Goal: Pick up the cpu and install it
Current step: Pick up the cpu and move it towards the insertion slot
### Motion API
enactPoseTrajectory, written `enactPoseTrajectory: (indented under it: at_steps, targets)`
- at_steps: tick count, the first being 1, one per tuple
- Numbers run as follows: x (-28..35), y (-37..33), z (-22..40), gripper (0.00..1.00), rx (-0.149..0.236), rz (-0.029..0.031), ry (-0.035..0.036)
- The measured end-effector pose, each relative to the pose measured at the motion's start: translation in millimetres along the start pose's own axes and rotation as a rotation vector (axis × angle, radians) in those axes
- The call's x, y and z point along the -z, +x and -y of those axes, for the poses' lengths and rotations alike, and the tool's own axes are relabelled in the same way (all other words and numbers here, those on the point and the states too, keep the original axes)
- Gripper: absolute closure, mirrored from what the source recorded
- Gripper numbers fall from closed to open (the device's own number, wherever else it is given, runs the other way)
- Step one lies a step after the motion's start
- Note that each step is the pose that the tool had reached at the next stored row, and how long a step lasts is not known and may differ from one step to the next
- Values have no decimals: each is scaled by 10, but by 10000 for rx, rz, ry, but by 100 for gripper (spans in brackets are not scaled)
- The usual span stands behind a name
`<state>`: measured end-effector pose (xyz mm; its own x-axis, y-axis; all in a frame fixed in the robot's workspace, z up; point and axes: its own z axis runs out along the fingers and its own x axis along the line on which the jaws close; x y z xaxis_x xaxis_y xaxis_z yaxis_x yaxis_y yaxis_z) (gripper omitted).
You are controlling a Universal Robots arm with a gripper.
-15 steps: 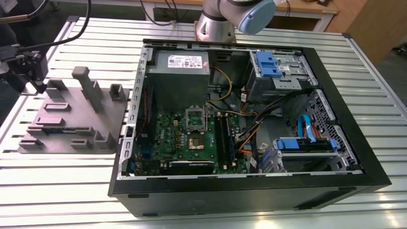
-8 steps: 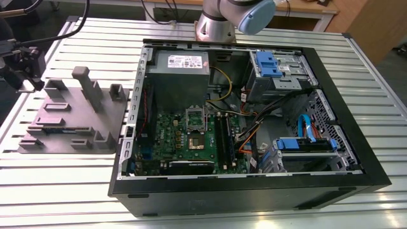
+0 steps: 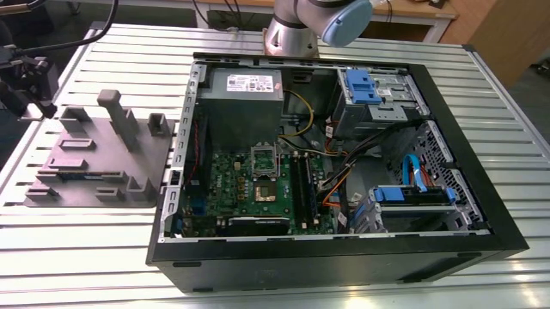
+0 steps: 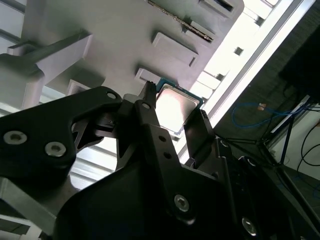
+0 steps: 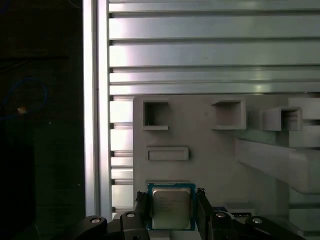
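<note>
In the first wrist view the gripper has the cpu between its two black jaws. They press on two opposite edges of the chip, clamped on it, with its silvery top and thin green rim facing the camera. The second wrist view shows the same hold: the cpu is framed by the gripper over the grey fixture plate, near the plate's rectangular pockets. The chip is held clear of the plate. The plate lies close to the edge of the slatted metal surface. In the exterior view the arm rises at the far side. The fixture plate is at the exterior view's left, and just beside it stands the open computer case — its green motherboard exposed.
</note>
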<state>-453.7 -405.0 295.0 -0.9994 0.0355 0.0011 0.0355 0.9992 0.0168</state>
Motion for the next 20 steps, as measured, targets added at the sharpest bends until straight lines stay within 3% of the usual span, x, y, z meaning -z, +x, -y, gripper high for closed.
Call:
enactPoseTrajectory:
  at_steps: [20]
  targets:
    - [268,0,-5,53,0,0,0]
